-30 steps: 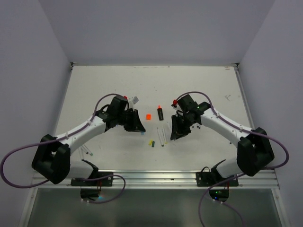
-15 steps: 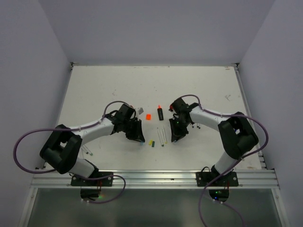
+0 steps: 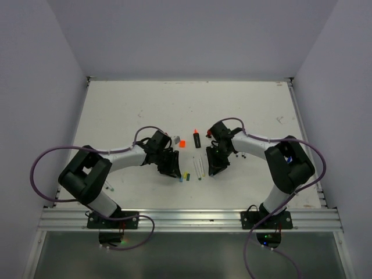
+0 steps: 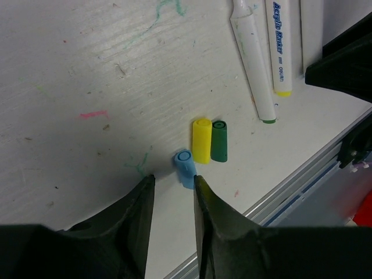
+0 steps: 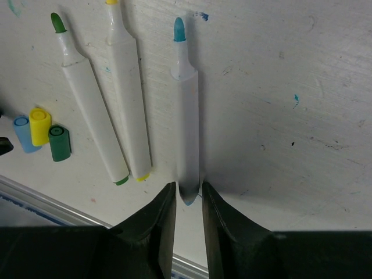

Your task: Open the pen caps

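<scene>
Seemingly a put-down: the left claw [image 4: 172, 181] stood parted, with the blue cap [image 4: 185, 167] lying free on the desk [image 4: 70, 70] at its tips. The right claw [image 5: 188, 195] stood loose around the blue-tipped pen [image 5: 187, 116]'s tail. Both needed a straight lift, nudging neither.

Three uncapped white pens [image 5: 129, 104] beside loose caps [image 4: 201, 139]

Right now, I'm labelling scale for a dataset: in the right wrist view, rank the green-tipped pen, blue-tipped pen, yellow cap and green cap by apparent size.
1. green-tipped pen and blue-tipped pen: look alike, so not ranked.
2. yellow cap and green cap: far smaller, alike.
</scene>
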{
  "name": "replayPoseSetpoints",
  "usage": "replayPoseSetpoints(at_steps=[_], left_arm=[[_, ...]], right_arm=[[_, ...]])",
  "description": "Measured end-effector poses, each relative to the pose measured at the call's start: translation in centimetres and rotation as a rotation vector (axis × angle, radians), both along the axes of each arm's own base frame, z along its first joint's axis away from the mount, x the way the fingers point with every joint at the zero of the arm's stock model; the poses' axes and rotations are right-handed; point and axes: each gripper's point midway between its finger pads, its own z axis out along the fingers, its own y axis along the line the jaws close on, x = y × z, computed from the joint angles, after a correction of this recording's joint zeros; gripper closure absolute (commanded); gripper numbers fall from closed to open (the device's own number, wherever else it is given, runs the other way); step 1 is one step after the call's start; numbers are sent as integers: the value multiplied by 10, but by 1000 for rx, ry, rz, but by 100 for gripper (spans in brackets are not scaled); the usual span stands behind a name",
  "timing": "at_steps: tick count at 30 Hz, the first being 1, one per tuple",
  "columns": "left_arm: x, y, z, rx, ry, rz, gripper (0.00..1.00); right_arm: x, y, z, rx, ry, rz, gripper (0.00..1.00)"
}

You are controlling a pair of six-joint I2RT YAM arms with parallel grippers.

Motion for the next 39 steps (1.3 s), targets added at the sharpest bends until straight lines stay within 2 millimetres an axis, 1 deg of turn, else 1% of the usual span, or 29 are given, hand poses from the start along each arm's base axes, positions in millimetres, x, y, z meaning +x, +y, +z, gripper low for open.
replayPoseSetpoints(at_steps=[7, 10, 12, 14, 15, 17, 19, 21, 22, 24, 25, 27, 29, 31, 33, 34, 37, 39], left_arm=[[2, -2, 1, -9, -14, -2, 57], [3, 3, 4, 3, -39, 8, 52], [5, 7, 8, 17, -63, 18, 48], [8, 11, 15, 34, -95, 22, 45], [10, 13, 21, 41, -114, 23, 44], [17, 14, 37, 45, -155, 26, 42], [26, 11, 55, 34, -209, 25, 41], [34, 8, 73, 16, -259, 20, 40], [37, 6, 81, 6, -279, 15, 40], [40, 4, 89, -8, -305, 3, 40], [40, 3, 92, -15, -313, -2, 40], [38, 2, 93, -29, -316, -17, 39], [36, -1, 94, -55, -321, -28, 39], [31, -3, 91, -82, -322, -40, 39], [25, -5, 86, -107, -313, -54, 39], [23, -6, 83, -115, -308, -60, 39], [16, -7, 76, -134, -294, -77, 39], [13, -7, 72, -146, -288, -86, 39]], right_arm=[[-1, 4, 2, 22, 6, 4, 61], [-1, 4, 4, 24, 3, 5, 57], [-2, 3, 9, 23, -2, 2, 55], [2, 1, 20, 17, -22, -7, 53], [6, 0, 28, 15, -33, -18, 53], [24, -1, 51, 34, -80, -55, 52], [50, -11, 77, 47, -142, -121, 51], [81, -34, 104, 53, -217, -225, 51], [93, -48, 113, 50, -244, -275, 51], [117, -94, 128, 26, -296, -427, 51], [124, -121, 131, 0, -314, -505, 52], [127, -175, 132, -65, -317, -661, 52], [122, -224, 125, -138, -304, -794, 53], [108, -261, 113, -206, -268, -884, 54], [92, -284, 99, -262, -229, -929, 54], [86, -290, 94, -284, -213, -937, 54], [68, -300, 76, -319, -166, -944, 54], [60, -305, 67, -329, -145, -949, 54]])
